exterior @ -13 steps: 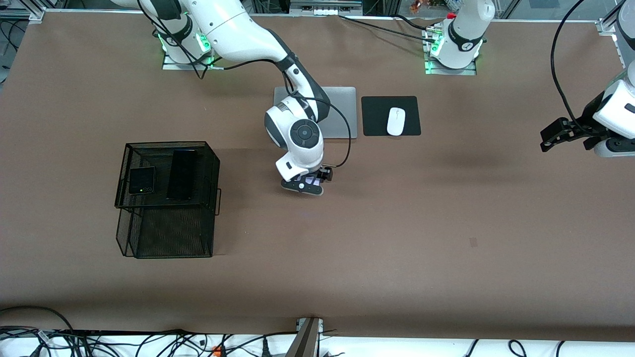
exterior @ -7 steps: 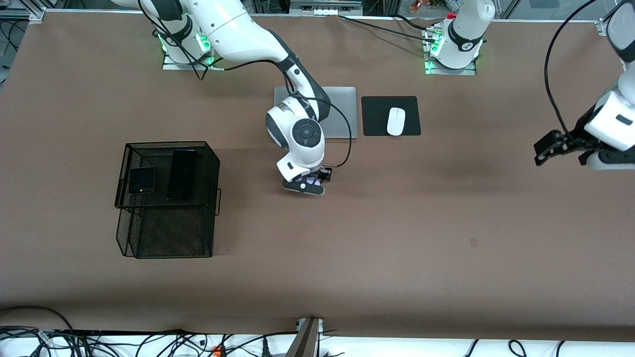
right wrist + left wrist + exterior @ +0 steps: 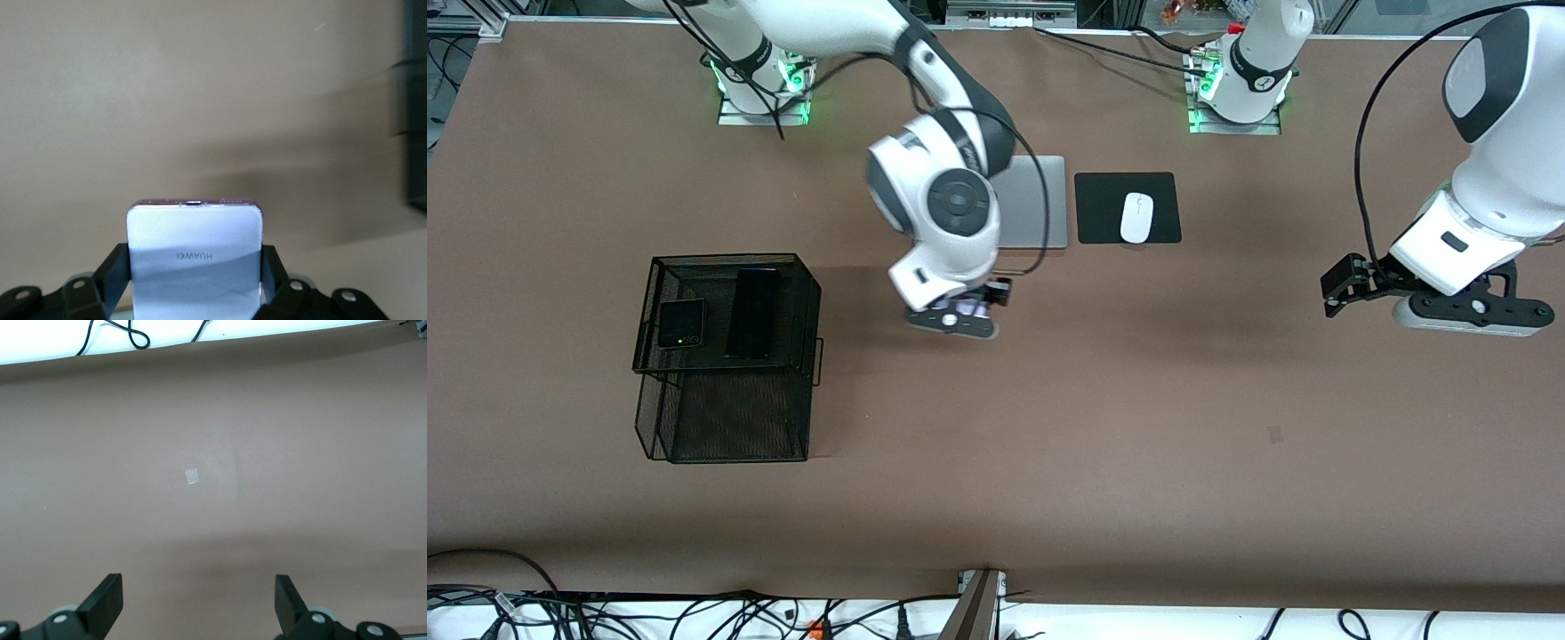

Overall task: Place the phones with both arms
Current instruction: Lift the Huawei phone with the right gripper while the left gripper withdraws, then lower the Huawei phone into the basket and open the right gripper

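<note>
My right gripper (image 3: pixel 953 322) is shut on the pale lavender-white phone (image 3: pixel 193 257), held above the brown table between the laptop and the mesh basket; a sliver of the phone (image 3: pixel 971 310) shows under the hand in the front view. The black flip phone with a green dot (image 3: pixel 681 324) and the long black slab phone (image 3: pixel 752 313) lie on top of the black mesh basket (image 3: pixel 727 421). My left gripper (image 3: pixel 1343 286) is open and empty, up over the left arm's end of the table; its fingertips (image 3: pixel 107 600) frame bare table.
A silver laptop (image 3: pixel 1032 202) lies near the arm bases, partly covered by the right arm. A white mouse (image 3: pixel 1136 218) sits on a black pad (image 3: pixel 1103 208) beside it. A small pale patch (image 3: pixel 192 477) marks the table. Cables run along the near edge.
My right gripper has risen with the lavender-white phone and shifted toward the basket. My left arm has swung in from the table's end, toward the middle.
</note>
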You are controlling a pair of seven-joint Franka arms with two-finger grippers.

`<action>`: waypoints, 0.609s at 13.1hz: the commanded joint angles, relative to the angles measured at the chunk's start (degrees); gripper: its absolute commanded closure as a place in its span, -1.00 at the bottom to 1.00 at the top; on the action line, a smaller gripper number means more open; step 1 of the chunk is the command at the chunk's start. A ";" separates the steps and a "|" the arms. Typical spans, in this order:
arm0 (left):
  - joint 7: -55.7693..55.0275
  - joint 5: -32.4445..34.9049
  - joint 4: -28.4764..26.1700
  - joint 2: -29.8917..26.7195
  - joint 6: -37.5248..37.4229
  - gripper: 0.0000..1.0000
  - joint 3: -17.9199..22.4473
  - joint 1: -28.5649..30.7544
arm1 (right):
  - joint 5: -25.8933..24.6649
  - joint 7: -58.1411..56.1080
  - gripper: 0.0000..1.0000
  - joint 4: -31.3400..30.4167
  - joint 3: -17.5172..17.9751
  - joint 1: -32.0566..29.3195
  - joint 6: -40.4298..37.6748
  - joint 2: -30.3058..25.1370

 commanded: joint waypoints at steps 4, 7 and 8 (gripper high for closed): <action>0.11 0.90 1.72 0.46 -1.33 -1.00 -0.26 -0.26 | -0.58 -29.36 0.77 0.95 0.23 -17.92 -8.25 -4.88; 0.11 1.07 1.81 0.37 -1.42 -1.00 -0.78 -0.52 | -0.75 -42.04 0.77 0.95 -0.04 -26.10 -5.20 -3.75; 0.11 1.16 1.81 0.37 -1.42 -1.00 -1.31 -0.44 | -0.67 -44.68 0.77 0.77 0.04 -27.86 -2.39 -2.35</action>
